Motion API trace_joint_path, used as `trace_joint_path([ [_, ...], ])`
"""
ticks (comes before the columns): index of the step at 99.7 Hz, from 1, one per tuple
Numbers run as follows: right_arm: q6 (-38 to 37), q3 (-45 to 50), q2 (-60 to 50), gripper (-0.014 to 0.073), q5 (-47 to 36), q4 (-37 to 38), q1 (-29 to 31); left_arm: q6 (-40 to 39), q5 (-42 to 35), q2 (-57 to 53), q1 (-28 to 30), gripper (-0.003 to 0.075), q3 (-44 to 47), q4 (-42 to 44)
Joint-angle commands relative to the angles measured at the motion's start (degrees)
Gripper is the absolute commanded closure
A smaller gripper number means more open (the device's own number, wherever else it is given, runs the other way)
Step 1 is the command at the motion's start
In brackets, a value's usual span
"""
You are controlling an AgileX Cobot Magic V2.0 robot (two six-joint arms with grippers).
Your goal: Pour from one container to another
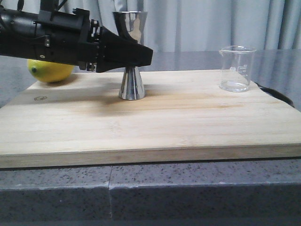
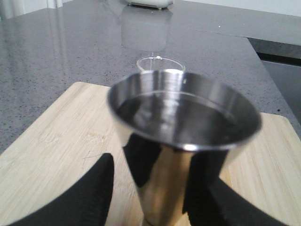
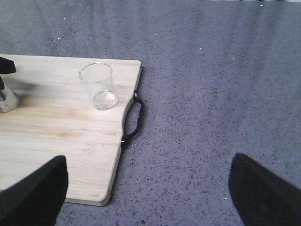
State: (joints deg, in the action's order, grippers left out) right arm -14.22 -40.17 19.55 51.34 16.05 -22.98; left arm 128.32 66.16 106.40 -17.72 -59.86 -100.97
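Note:
The steel jigger (image 1: 131,85) stands upright on the wooden board (image 1: 188,127), left of centre. My left gripper (image 1: 145,56) reaches in from the left at the height of its waist, open, with one finger (image 2: 89,193) on each side of the jigger (image 2: 183,117) and a gap showing beside it. The fingers hide the waist in the front view. The clear glass beaker (image 1: 237,68) stands upright near the board's right end, also visible as the beaker (image 3: 99,87). My right gripper (image 3: 148,188) hangs open over the grey counter, off the board's right edge, holding nothing.
A yellow lemon (image 1: 49,70) lies at the board's back left, behind my left arm. The board has a black handle (image 3: 134,120) on its right end. Grey speckled counter (image 3: 211,94) surrounds the board.

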Motion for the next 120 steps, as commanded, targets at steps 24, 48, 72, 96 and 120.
trace_joint_path([
  [24,0.4,-1.9,0.5,-0.0011,-4.0,1.5,-0.2,-0.7,5.7,-2.6,-0.6,0.0162,-1.6,-3.4],
  [48,0.4,-1.9,0.5,-0.0011,-4.0,1.5,-0.2,-6.4,-2.8,-7.4,-0.6,0.0151,-1.6,4.2],
  [72,0.4,-1.9,0.5,-0.0011,-4.0,1.5,-0.2,-21.1,-13.3,-16.8,-0.6,0.0151,-1.6,21.3],
  [96,0.4,-1.9,0.5,-0.0011,-2.0,1.5,-0.2,-44.1,-19.4,-29.1,-0.6,0.0152,-1.6,42.5],
  [120,0.4,-1.9,0.5,-0.0011,-0.6,1.5,-0.2,-74.5,-22.0,-42.5,-0.6,0.0152,-1.6,63.0],
])
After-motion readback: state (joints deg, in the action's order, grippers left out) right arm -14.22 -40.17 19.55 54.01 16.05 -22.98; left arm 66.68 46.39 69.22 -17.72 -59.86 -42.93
